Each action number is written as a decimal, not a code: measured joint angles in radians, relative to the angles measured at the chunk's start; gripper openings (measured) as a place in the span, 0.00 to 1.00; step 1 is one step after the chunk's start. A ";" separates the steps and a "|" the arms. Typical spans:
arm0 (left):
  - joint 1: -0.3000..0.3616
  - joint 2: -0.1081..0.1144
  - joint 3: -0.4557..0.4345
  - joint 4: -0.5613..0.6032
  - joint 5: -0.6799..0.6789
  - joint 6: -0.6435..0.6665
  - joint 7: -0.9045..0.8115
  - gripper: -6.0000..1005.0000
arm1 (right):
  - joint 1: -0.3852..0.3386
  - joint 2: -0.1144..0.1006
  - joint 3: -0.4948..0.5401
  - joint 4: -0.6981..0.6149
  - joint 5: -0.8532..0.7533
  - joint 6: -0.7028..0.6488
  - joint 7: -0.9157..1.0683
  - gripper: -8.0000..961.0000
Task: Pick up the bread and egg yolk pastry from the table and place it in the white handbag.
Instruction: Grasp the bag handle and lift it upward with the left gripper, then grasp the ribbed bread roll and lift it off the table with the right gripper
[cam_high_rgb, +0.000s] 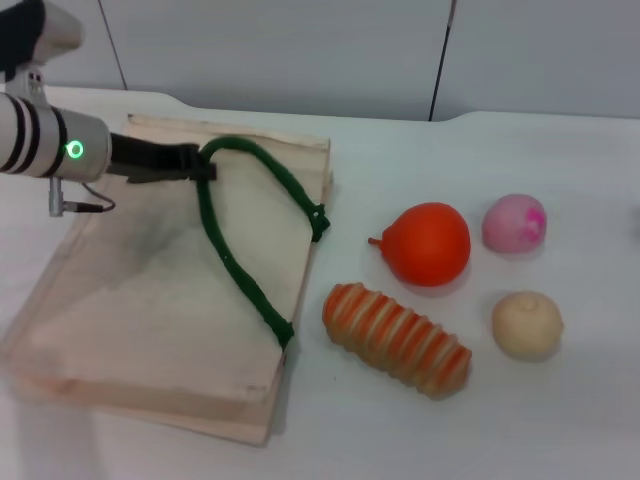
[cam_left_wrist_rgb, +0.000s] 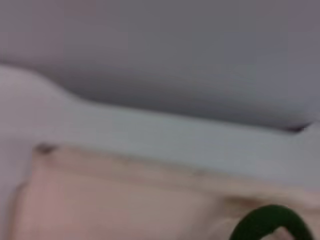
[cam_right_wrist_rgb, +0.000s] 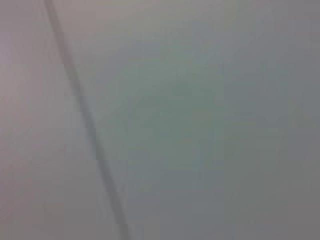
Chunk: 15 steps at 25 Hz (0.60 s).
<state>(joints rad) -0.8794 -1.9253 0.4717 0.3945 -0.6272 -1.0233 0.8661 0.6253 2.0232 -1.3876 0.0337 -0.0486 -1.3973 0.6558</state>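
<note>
- Left gripper (cam_high_rgb: 205, 165): at the bag's 11 o'clock corner, fingers closed on the green rope handle (cam_high_rgb: 240, 255).
- White handbag (cam_high_rgb: 150, 310): flat on the table (cam_high_rgb: 560, 420).
- Bread (cam_high_rgb: 396, 338): at the bag's 3 o'clock, just beside it.
- Egg yolk pastry (cam_high_rgb: 527, 324): at 3 o'clock from the bread.
- Orange fruit (cam_high_rgb: 428, 244): at 12 o'clock from the bread.
- Right gripper: out of sight.
</note>
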 joint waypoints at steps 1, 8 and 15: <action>0.013 0.001 0.000 0.005 -0.054 -0.020 0.035 0.12 | 0.000 -0.004 0.000 0.000 -0.036 -0.012 0.001 0.89; 0.114 0.029 -0.001 0.028 -0.407 -0.205 0.250 0.12 | 0.009 -0.080 -0.002 -0.088 -0.453 -0.076 0.103 0.89; 0.170 0.059 -0.001 0.022 -0.570 -0.331 0.322 0.12 | 0.034 -0.095 -0.001 -0.253 -0.855 -0.006 0.206 0.89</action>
<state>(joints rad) -0.7096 -1.8661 0.4709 0.4165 -1.1973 -1.3538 1.1877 0.6592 1.9285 -1.3882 -0.2188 -0.9036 -1.4037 0.8619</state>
